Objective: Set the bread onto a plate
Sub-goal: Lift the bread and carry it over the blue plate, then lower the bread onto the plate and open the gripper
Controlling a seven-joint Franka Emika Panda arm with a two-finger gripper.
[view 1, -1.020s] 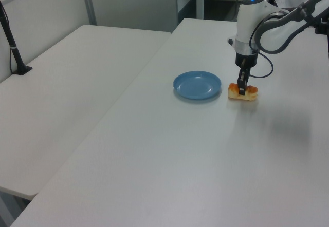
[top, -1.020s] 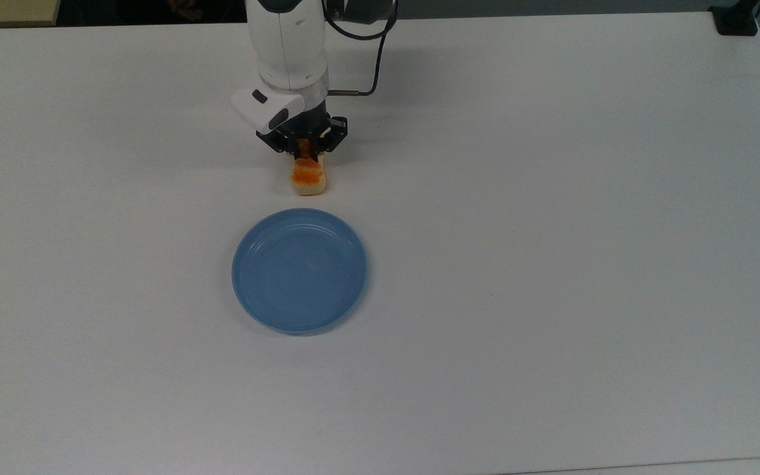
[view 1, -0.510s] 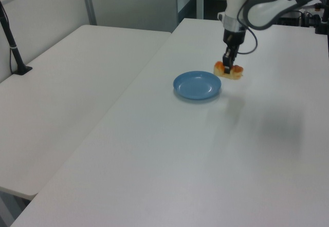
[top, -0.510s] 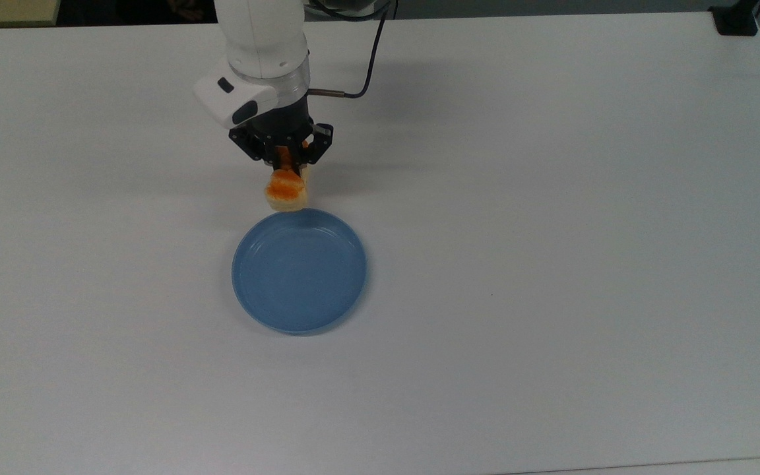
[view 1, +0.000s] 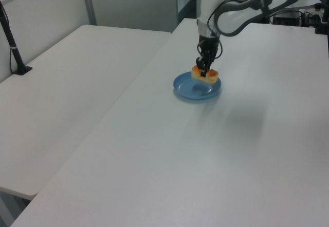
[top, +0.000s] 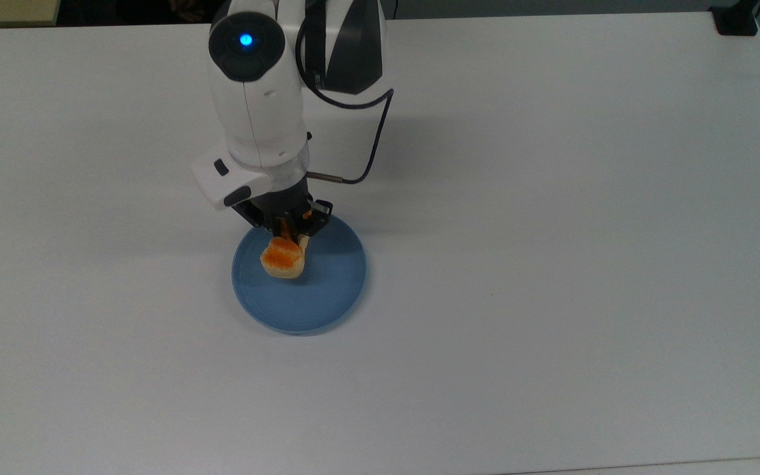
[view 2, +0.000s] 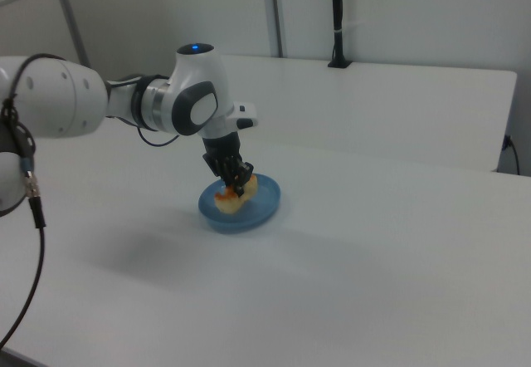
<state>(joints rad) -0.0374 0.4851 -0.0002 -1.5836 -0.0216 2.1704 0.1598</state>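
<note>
The black two-finger gripper (top: pixel 289 232) is clamped on the small oblong loaf of bread (top: pixel 282 258) with a glossy orange-brown top and cream sides. The bread hangs over the round light-blue plate (top: pixel 327 290), above its half nearer the arm; contact with the plate cannot be confirmed. The plate rests on the white table (top: pixel 551 198).

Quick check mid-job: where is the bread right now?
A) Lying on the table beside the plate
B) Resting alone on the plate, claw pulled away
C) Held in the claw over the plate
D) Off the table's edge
C: the claw is shut on the bread, which sits over the blue plate.
</note>
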